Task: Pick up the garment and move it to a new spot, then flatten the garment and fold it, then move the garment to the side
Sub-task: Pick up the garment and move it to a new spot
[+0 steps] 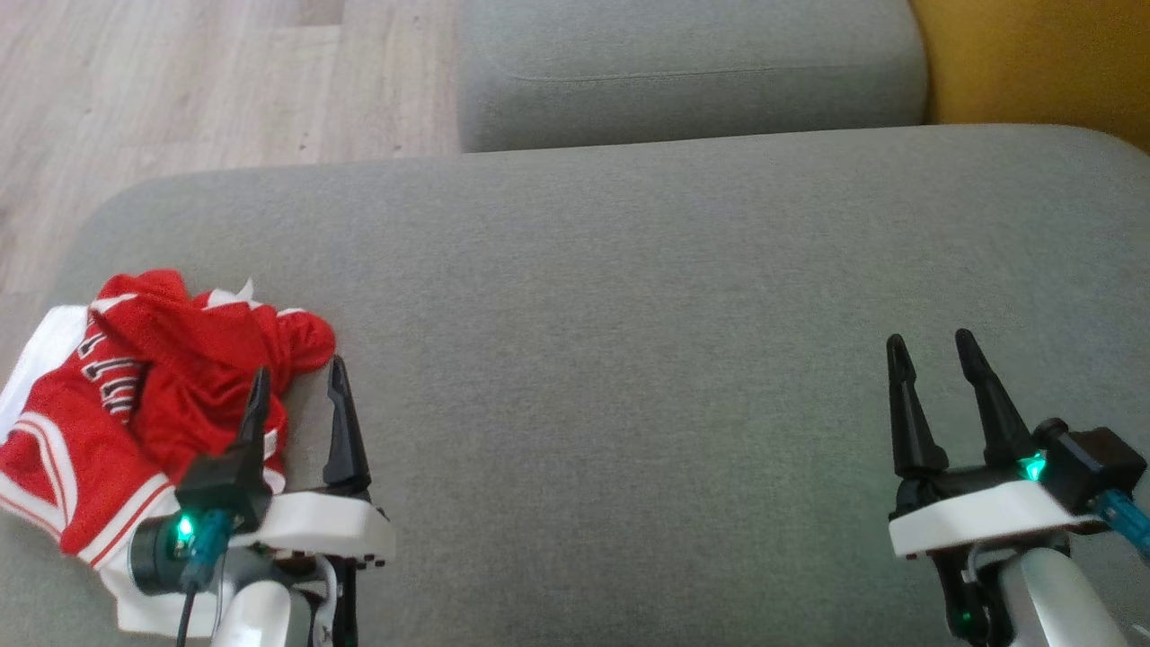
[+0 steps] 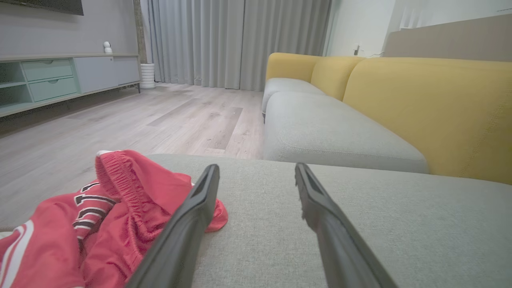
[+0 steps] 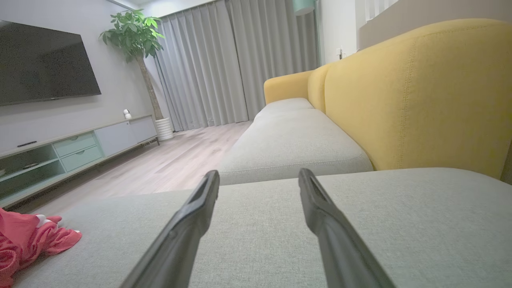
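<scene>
The crumpled red mesh garment with white trim [image 1: 126, 395] lies bunched at the left end of the grey fabric sofa cushion [image 1: 629, 314]. The left gripper [image 1: 299, 368] hovers right at its edge, fingers spread wide, nothing between them. The right gripper [image 1: 930, 339], well apart over bare cushion, gapes wide too, holding nothing.

Left gripper [image 1: 298, 368] and right gripper [image 1: 930, 338]: long black tapered fingers [image 1: 343, 431], white housings [image 1: 314, 530], green indicator lights [image 1: 186, 527], teal cable plugs [image 1: 1127, 517], pale silver forearms [image 1: 1056, 593].
</scene>
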You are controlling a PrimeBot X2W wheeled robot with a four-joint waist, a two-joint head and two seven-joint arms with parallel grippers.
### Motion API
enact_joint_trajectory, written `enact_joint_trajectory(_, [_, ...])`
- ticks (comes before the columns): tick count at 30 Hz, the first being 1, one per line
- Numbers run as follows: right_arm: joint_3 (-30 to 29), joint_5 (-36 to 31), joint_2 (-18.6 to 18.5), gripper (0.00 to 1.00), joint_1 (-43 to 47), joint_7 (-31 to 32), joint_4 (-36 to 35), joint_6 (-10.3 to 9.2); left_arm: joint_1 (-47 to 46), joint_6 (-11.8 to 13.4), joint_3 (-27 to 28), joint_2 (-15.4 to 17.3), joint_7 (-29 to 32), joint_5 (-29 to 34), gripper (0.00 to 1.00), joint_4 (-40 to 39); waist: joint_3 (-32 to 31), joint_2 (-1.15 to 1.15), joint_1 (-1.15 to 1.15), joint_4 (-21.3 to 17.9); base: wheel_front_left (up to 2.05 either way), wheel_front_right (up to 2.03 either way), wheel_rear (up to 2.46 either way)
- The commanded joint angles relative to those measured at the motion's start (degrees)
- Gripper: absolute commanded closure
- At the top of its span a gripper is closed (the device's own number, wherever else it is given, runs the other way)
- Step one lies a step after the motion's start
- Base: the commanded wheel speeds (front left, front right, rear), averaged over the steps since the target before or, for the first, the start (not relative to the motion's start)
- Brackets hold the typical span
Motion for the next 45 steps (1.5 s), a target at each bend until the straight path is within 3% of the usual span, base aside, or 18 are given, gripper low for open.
enact_joint_trajectory(1, [0.9,-0.1,-1.1,0.00,-2.8,-0.8,-1.6,0.44,-3.7,0.1,1.7,0.9,-0.7,0.6,0.00,-1.6,0.1,0.00,0.00,1.3,0.00,0.00,0.00])
enact_joint_trajectory(26, [4.2,0.5,0.7,0.00,-1.5,-0.8,-2.5,0.44,-1.9,-0.6,4.5,0.9,-0.7,1.6,0.00,-1.1,-0.1,0.00,0.00,22.0,0.00,0.00,0.00])
enact_joint_trajectory(32, [4.7,0.6,0.9,0.00,-1.5,-0.8,-2.5,0.44,-1.7,-1.0,5.3,0.9,-0.7,0.3,0.00,-0.6,0.0,0.00,0.00,22.8,0.00,0.00,0.00])
enact_joint_trajectory(37, [5.2,1.0,0.4,0.00,-1.6,-0.8,-2.6,0.44,-4.5,-4.4,5.2,1.2,-0.5,-4.9,0.00,4.2,0.1,0.00,0.00,21.5,0.00,0.00,0.00])
enact_joint_trajectory(41, [5.2,1.3,0.0,0.00,-1.7,-0.8,-2.8,0.44,-11.4,-7.5,4.7,3.5,6.3,-6.7,0.00,6.0,0.5,0.00,0.00,20.2,0.00,0.00,0.00])
enact_joint_trajectory(45, [5.1,1.4,-0.5,0.00,-2.1,-0.8,-3.6,0.44,-19.7,-7.7,4.9,5.6,16.7,-7.8,0.00,7.7,1.9,0.00,0.00,17.8,0.00,0.00,0.00])
